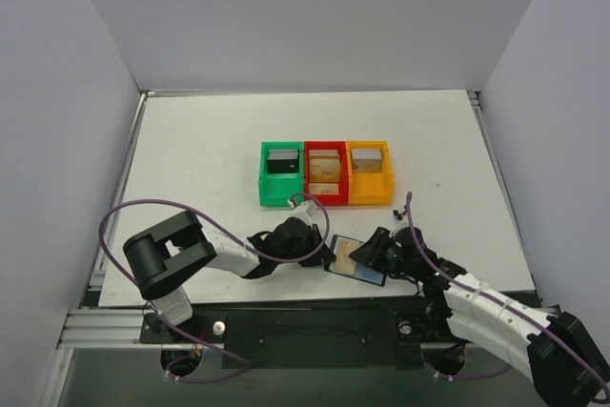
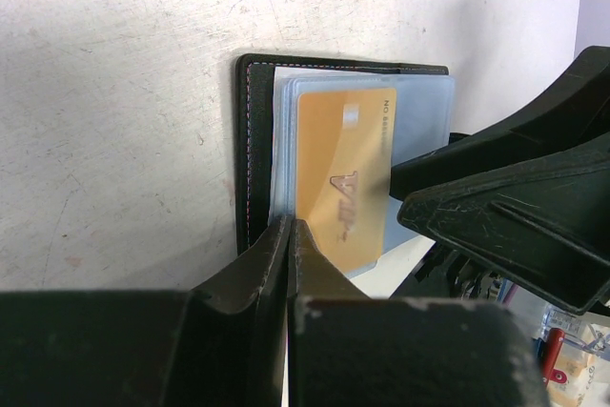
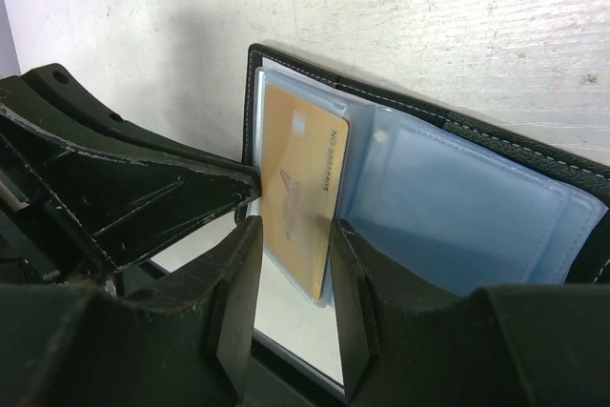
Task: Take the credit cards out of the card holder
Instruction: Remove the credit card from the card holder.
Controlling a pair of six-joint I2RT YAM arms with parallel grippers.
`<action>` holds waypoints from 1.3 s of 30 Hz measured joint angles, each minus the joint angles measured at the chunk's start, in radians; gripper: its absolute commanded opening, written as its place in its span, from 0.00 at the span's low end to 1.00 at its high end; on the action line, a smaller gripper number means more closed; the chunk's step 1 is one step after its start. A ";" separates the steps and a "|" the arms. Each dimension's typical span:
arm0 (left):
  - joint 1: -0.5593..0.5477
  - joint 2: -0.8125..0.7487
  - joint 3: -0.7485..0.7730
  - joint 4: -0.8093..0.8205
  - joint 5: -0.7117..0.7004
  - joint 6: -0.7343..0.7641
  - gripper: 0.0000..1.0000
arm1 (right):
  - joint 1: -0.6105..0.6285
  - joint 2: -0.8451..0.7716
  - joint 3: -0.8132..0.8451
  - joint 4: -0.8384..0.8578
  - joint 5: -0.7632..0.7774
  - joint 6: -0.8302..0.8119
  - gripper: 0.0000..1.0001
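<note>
Top external view: the card holder (image 1: pixel 355 272) lies open on the white worktop (image 1: pixel 210 159) close to its near edge. The left end effector (image 1: pixel 322 254) meets it from one side and the right end effector (image 1: pixel 362 253) from the other. Beyond them, further back on the worktop, a green bin (image 1: pixel 265 178), a red bin (image 1: pixel 329 200) and an orange bin (image 1: pixel 370 197) stand touching in a row.

Left wrist view: the left end effector (image 2: pixel 289 235) has its fingers (image 2: pixel 272 254) pressed together. They appear to pinch the near edge of a clear sleeve (image 2: pixel 419 111) inside the card holder (image 2: pixel 250 140). A gold card (image 2: pixel 343 178) sits in that sleeve, its embossed numbers running along one side. The right end effector (image 2: pixel 496 197) reaches in from the right, with one tip against the card's far edge.

Right wrist view: the right end effector (image 3: pixel 291 269) is spread, its fingers (image 3: pixel 238 283) standing on either side of the raised leaf that carries the gold card (image 3: pixel 300 188). Whether they touch the leaf cannot be told. The leaf stands tilted up from the card holder (image 3: pixel 457 197), whose pale blue-grey panel lies flat to the right inside a black stitched border. The left end effector (image 3: pixel 250 176) comes in from the left, its closed tip at the leaf's edge.
</note>
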 measured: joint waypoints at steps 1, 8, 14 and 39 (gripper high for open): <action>0.000 0.000 0.000 0.000 0.000 0.000 0.08 | 0.000 0.002 -0.002 0.004 0.000 0.000 0.30; 0.000 0.000 0.000 0.000 0.000 0.000 0.08 | -0.004 0.029 -0.012 0.037 -0.001 0.004 0.25; 0.000 0.001 0.000 0.000 0.000 -0.003 0.07 | -0.013 0.039 -0.032 0.072 -0.006 0.014 0.19; 0.000 0.002 0.000 0.000 -0.001 -0.007 0.04 | -0.040 -0.002 -0.042 0.067 -0.017 0.026 0.19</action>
